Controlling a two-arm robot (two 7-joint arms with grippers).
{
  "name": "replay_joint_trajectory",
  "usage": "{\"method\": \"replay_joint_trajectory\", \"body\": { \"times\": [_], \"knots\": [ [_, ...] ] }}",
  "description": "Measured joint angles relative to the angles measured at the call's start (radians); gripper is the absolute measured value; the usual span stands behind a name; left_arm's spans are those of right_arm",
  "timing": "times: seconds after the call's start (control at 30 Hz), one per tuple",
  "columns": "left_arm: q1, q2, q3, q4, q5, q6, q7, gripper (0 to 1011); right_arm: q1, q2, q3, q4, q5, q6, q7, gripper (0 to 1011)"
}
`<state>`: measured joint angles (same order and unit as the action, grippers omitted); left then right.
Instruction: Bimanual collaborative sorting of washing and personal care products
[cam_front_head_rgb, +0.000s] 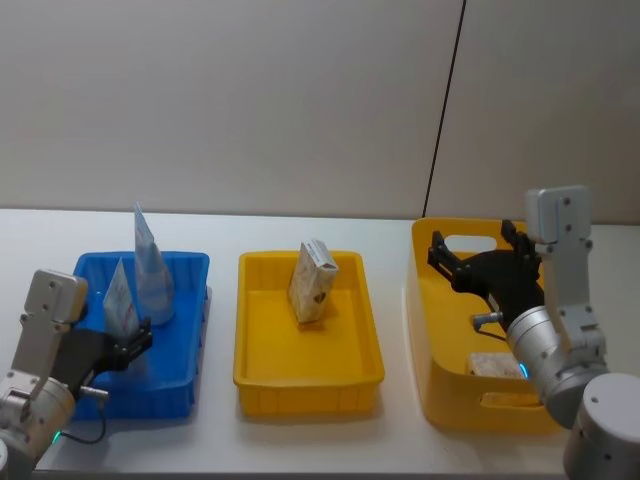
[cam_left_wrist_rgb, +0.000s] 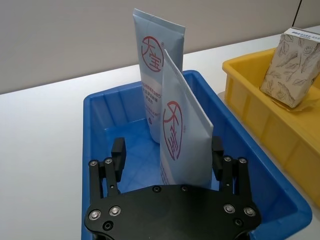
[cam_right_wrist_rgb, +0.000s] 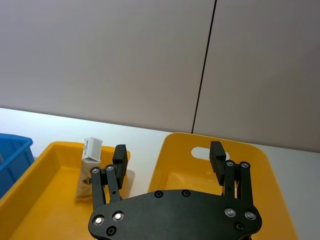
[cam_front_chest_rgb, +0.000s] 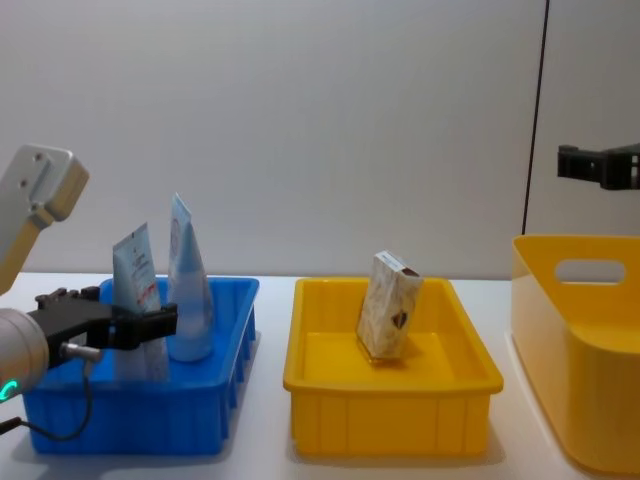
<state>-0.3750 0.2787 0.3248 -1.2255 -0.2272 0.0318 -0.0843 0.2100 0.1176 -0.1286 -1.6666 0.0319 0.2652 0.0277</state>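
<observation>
Left claw (cam_left_wrist_rgb: 167, 146), spread wide, straddles front tube (cam_left_wrist_rgb: 184, 145) in blue tray (cam_left_wrist_rgb: 95, 130), hiding part of it. First carton (cam_front_head_rgb: 312, 280) leans in yellow tray (cam_front_head_rgb: 305, 395), frame centre. Second carton (cam_front_head_rgb: 492, 365), half hidden by the arm, lies in yellow bin (cam_front_head_rgb: 425, 310) at right, below the spread right claw (cam_front_head_rgb: 473, 247).

Left gripper (cam_left_wrist_rgb: 167, 146) spread astride upright tube (cam_left_wrist_rgb: 184, 131), second tube (cam_left_wrist_rgb: 156, 55) behind, blue tray (cam_left_wrist_rgb: 91, 131)

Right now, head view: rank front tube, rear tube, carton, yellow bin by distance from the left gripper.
1. Front tube, within the open left gripper, blue tray.
2. Rear tube, just behind it, same tray.
3. Carton, middle yellow tray.
4. Yellow bin, far right.
</observation>
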Motion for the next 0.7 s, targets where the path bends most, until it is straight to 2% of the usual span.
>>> {"method": "replay_joint_trajectory", "body": {
  "times": [0.37, 0.5, 0.53, 0.63, 0.7],
  "knots": [
    [-0.024, -0.013, -0.01, 0.068, -0.002, -0.032, -0.025, 731, 0.0, 0.0, 0.0, 0.0, 0.0, 0.0, 0.0, 1004],
    [-0.028, -0.016, -0.018, 0.088, -0.004, -0.042, -0.033, 560, 0.0, 0.0, 0.0, 0.0, 0.0, 0.0, 0.0, 1004],
    [-0.028, -0.016, -0.019, 0.09, -0.004, -0.044, -0.034, 560, 0.0, 0.0, 0.0, 0.0, 0.0, 0.0, 0.0, 1004],
    [-0.029, -0.016, -0.024, 0.099, -0.005, -0.05, -0.037, 461, 0.0, 0.0, 0.0, 0.0, 0.0, 0.0, 0.0, 1004],
    [-0.029, -0.016, -0.027, 0.105, -0.006, -0.055, -0.04, 431, 0.0, 0.0, 0.0, 0.0, 0.0, 0.0, 0.0, 1004]
  ]
}}
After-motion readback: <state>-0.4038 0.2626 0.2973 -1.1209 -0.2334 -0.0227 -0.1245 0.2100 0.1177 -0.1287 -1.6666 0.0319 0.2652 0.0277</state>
